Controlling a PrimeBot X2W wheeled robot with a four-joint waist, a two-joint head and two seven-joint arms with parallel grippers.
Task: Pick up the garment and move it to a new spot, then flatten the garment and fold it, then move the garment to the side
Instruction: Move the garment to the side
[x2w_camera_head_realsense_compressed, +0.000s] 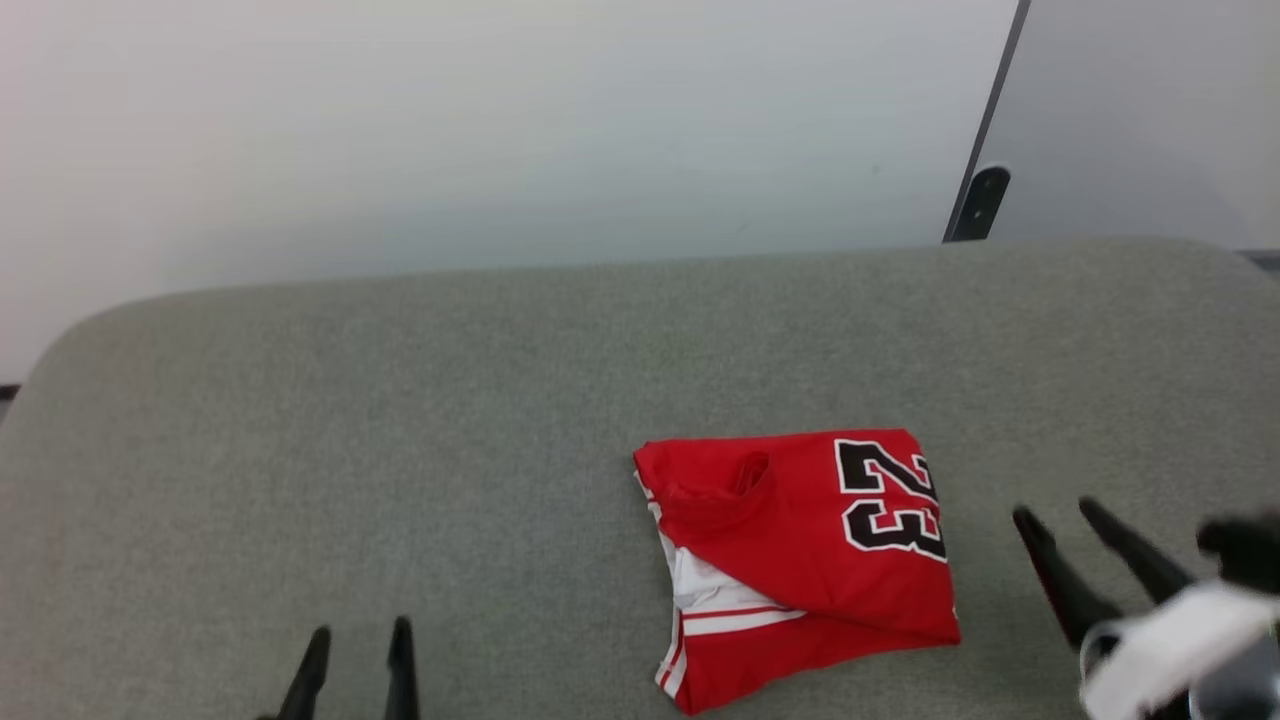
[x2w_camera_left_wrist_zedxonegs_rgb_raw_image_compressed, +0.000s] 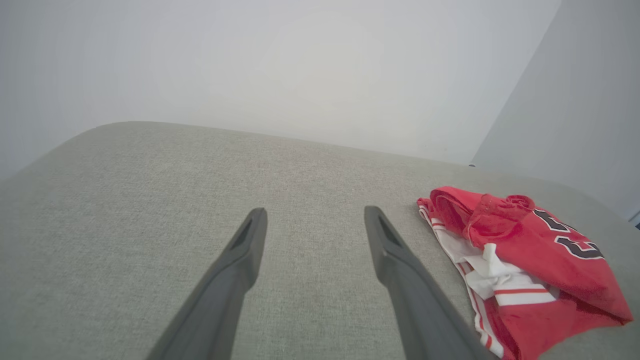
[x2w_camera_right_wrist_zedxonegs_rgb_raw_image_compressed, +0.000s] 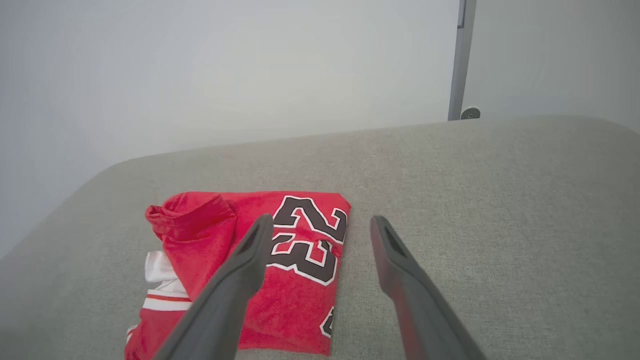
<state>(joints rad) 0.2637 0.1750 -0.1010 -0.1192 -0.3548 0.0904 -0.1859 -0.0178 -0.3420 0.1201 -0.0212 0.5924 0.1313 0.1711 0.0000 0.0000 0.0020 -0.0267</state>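
Right claw (x2w_camera_head_realsense_compressed: 1053, 511) beside garment (x2w_camera_head_realsense_compressed: 800, 560) on cushion (x2w_camera_head_realsense_compressed: 400, 400)

The red garment (x2w_camera_head_realsense_compressed: 800, 560) lies folded into a rough square, black white-outlined numerals up, white striped trim showing.

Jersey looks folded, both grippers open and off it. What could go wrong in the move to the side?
The garment is folded loosely, white lining spilling at its left edge; a pinch by the right gripper on one layer may unfold it. Dragging across the grey fabric surface could bunch it.
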